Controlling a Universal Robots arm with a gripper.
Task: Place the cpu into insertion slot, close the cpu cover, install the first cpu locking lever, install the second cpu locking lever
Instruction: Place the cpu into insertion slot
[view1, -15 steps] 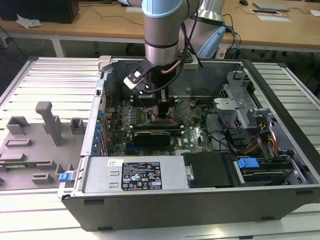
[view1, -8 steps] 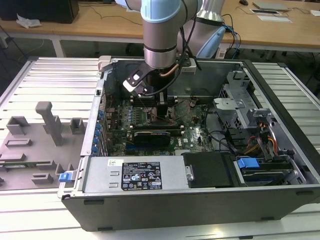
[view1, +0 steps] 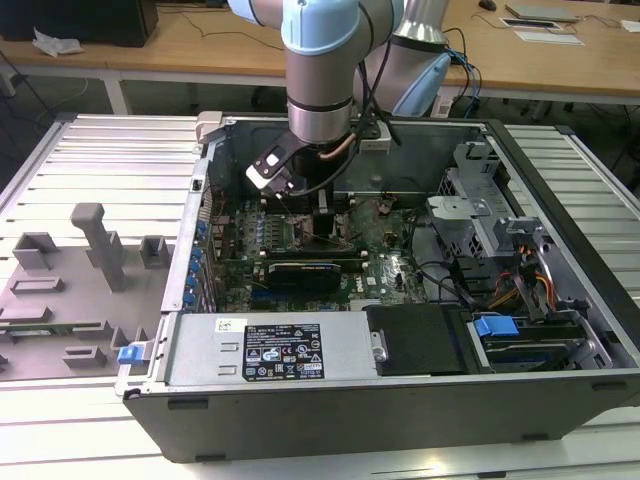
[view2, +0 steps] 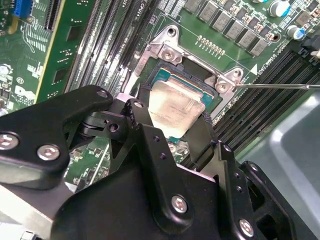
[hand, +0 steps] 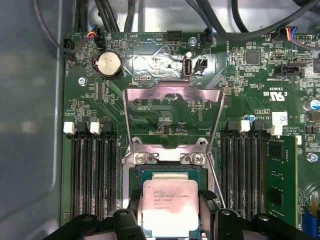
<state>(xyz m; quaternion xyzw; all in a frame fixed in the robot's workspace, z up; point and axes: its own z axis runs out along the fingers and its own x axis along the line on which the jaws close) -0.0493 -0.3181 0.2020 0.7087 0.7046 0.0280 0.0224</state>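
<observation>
At the insertion slot (hand: 163, 175), the claw (hand: 170, 200) grips 2 cpu (hand: 169, 210) edges.

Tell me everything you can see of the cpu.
The cpu is a flat square chip: dull silver metal top with faint print, green substrate rim. It sits level in or just over the insertion slot, which I cannot tell, clamped on two opposite edges by the gripper's black fingers.
</observation>
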